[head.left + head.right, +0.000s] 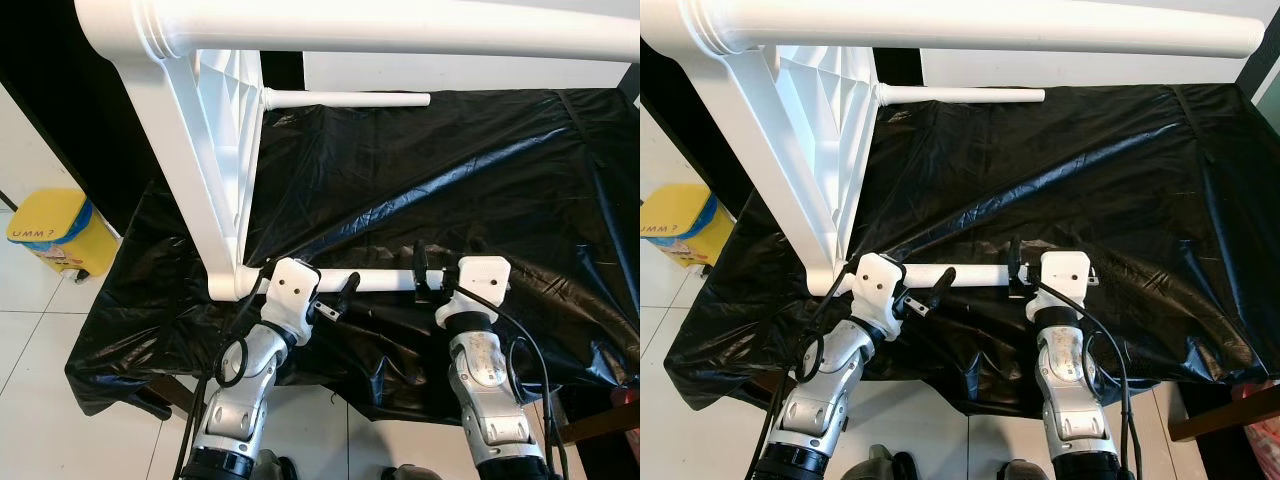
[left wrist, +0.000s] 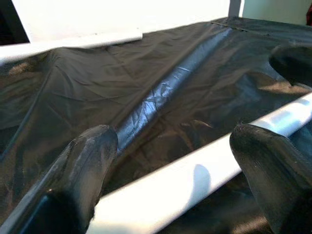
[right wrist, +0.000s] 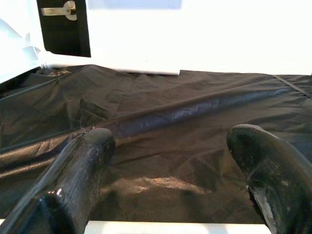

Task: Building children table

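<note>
1. White tiled floor point(image 1: 40, 340) all round, and in the middle a low surface draped in crinkled black plastic sheeting point(image 1: 450, 190).
2. Off to the robot's left on the tiles sits a yellow bin point(image 1: 55, 232) with a blue liner.
3. On the sheeting stands the white children's table point(image 1: 215, 170), tipped on its side, its ribbed top panel upright at the left.
4. Three round legs jut out to the robot's right: an upper leg point(image 1: 400, 30) runs across the top of the head views, a far leg point(image 1: 345, 99) lies along the back of the sheet.
5. The near leg point(image 1: 375, 283) lies low, right in front of the robot.
6. Left tool point(image 2: 170, 161) is over the near leg close to the panel, fingers spread wide apart, not clenched, the leg running crosswise beneath them.
7. Right tool point(image 3: 168, 161) sits at the leg's free end, fingers released and apart, the white leg just beneath them.
</note>
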{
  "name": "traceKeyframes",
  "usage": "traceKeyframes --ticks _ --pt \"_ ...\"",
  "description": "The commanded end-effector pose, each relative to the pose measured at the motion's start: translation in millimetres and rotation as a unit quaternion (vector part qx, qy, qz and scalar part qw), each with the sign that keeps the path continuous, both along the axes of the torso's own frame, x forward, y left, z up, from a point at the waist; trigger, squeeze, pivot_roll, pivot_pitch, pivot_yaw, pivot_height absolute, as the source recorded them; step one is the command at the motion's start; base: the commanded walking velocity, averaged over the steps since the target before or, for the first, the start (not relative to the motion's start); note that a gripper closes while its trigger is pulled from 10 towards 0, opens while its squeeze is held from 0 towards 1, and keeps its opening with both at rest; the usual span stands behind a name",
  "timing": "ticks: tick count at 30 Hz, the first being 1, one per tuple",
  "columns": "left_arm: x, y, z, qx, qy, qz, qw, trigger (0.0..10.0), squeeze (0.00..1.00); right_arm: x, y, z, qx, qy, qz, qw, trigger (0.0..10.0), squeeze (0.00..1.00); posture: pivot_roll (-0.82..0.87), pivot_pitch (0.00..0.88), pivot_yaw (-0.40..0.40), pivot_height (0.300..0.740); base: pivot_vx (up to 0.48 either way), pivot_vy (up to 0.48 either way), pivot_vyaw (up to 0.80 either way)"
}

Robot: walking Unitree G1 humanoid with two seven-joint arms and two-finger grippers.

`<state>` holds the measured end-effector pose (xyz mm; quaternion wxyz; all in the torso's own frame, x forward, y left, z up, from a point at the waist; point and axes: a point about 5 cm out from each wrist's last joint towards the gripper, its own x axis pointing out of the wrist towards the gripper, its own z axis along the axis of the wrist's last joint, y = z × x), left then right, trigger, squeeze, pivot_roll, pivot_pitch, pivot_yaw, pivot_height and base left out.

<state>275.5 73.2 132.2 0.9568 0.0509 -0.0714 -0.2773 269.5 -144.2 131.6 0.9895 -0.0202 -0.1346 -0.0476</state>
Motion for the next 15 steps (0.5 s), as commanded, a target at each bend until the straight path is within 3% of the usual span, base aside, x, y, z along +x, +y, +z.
traceKeyframes --ticks 1,5,9,15 --pt "10.7 4.0 -2 -0.029 0.013 0.078 0.996 10.0 0.0 2.3 -2.1 0 -0.001 -0.005 -0.008 1.0 10.0 0.0 -0.14 0.056 0.039 0.74 0.0 0.0 0.0" --pt "22.5 0.6 2 -0.026 0.014 0.094 0.995 10.0 0.0 6.0 -3.2 2 0.0 -0.017 -0.017 1.0 10.0 0.0 -0.12 0.028 0.057 0.74 0.0 0.0 0.0" --pt "30.8 -4.0 3 0.003 0.003 0.085 0.996 10.0 0.0 11.2 -0.9 1 0.01 -0.014 -0.023 1.0 10.0 0.0 -0.13 0.011 0.059 0.74 0.0 0.0 0.0" --pt "34.7 -5.7 4 -0.013 0.013 0.076 0.997 10.0 0.0 13.7 -1.0 1 0.01 -0.012 -0.023 1.0 10.0 0.0 -0.13 0.006 0.05 0.74 0.0 0.0 -0.13"
